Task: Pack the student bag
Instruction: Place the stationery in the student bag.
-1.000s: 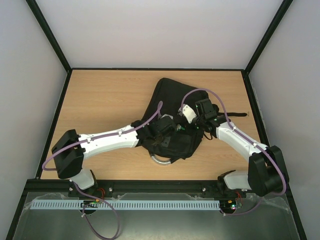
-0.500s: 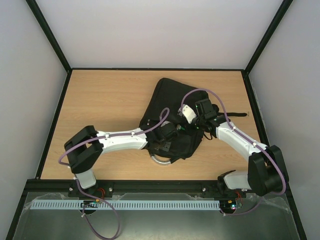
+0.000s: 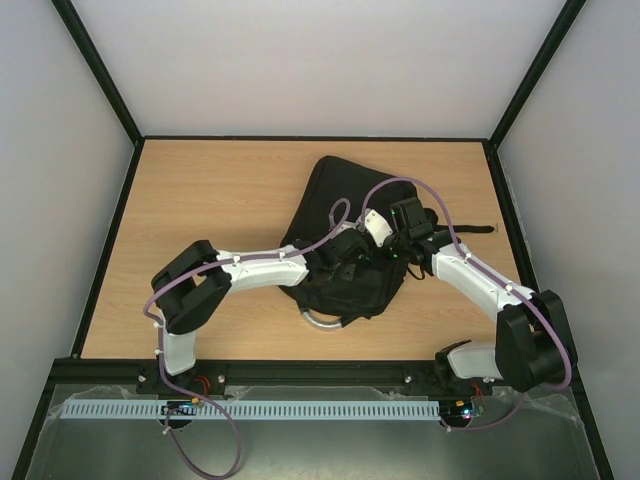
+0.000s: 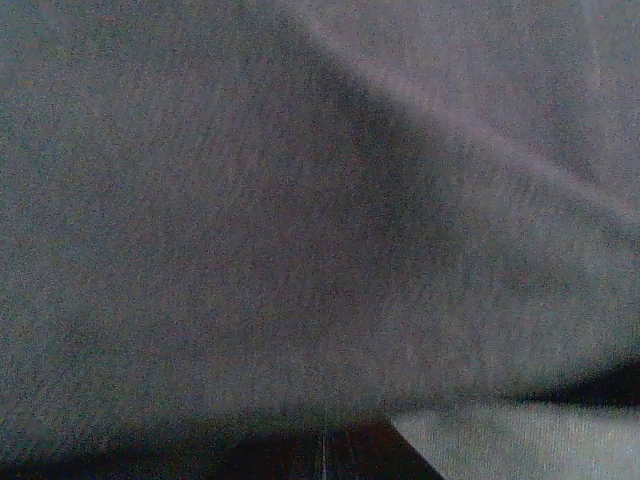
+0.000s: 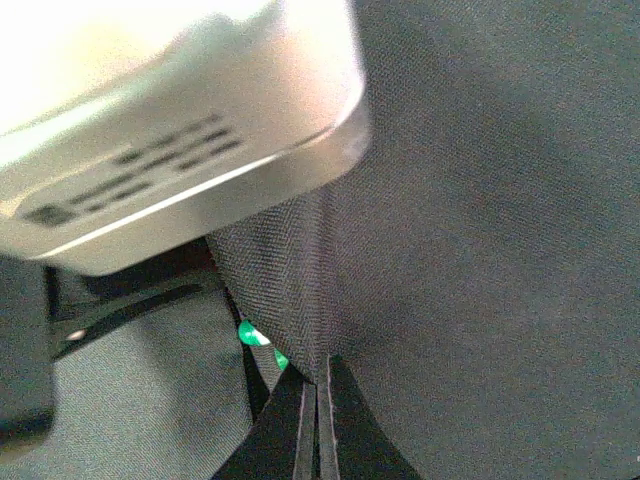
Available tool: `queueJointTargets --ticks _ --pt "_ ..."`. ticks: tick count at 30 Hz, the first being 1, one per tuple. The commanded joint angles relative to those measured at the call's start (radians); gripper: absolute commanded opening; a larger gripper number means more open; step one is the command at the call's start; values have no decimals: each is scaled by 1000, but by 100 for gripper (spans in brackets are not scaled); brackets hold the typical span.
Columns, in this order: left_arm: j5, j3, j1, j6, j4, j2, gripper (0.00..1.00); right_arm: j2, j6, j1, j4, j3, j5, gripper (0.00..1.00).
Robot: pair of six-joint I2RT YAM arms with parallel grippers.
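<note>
Right gripper [image 5: 318,395] clamped on a fold of the student bag [image 3: 328,190], likely holding it open.
Bag lay mid-frame from above; my left gripper [image 3: 352,250] pressed against it, cloth blinding its camera, so I couldn't tell its grip.

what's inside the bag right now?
Left gripper seems pushed into the student bag; its wrist view shows only fabric. Right gripper pinches a bag edge, a small green bit beside it. Any other contents are covered by black fabric and the arms.

A wooden table [image 3: 200,200] — white walls [image 3: 320,60] around it.
</note>
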Motion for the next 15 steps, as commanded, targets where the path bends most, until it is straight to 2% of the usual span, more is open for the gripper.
queueJointTargets --ticks 1,7,15 --pt "-56 13 10 6 147 31 4 12 -2 10 -54 7 -31 1" --pt "-50 -42 11 -35 261 24 4 16 -4 9 -52 6 -25 1" --pt "-55 -132 -53 -105 234 -104 6 18 -5 9 -52 7 -25 1"
